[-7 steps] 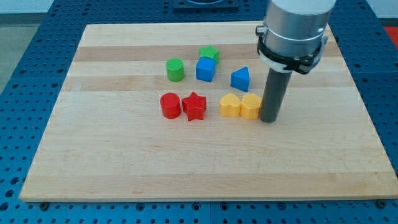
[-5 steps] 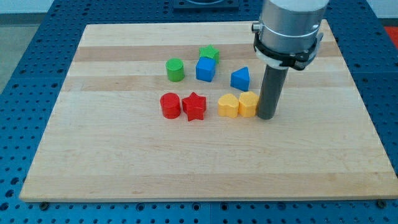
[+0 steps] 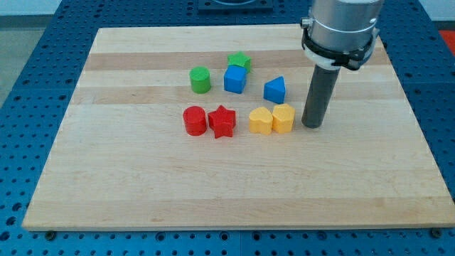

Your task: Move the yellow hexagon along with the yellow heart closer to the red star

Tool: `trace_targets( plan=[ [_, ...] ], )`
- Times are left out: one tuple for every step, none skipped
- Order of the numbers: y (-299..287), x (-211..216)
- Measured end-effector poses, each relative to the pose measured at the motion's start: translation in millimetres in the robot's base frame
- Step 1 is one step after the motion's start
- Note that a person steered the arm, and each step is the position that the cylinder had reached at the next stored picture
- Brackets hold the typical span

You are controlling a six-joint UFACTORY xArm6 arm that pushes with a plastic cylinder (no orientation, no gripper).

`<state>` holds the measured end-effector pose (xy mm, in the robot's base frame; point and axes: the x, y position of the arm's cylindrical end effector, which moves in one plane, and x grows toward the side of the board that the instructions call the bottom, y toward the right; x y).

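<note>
The red star (image 3: 222, 121) lies near the board's middle. The yellow heart (image 3: 261, 121) sits a short gap to its right, and the yellow hexagon (image 3: 284, 119) touches the heart's right side. My tip (image 3: 311, 125) rests on the board just right of the hexagon, with a small gap between them.
A red cylinder (image 3: 194, 120) touches the star's left side. A green cylinder (image 3: 200, 80), a green star (image 3: 239, 61), a blue cube (image 3: 235, 80) and a blue triangular block (image 3: 275, 89) lie toward the view's top. The wooden board (image 3: 142, 185) sits on a blue perforated table.
My tip pushed the hexagon and heart slightly left, then drew back right and a little toward the view's top, leaving a gap beside the hexagon.
</note>
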<state>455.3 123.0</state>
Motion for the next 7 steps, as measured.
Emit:
trace_targets(
  plan=[
    [-0.8,0.0],
    [-5.2,0.0],
    [-13.7,2.7],
    [-22.4,9.1],
    [-32.6,11.5],
    [-33.2,11.5],
    [-33.2,11.5]
  ],
)
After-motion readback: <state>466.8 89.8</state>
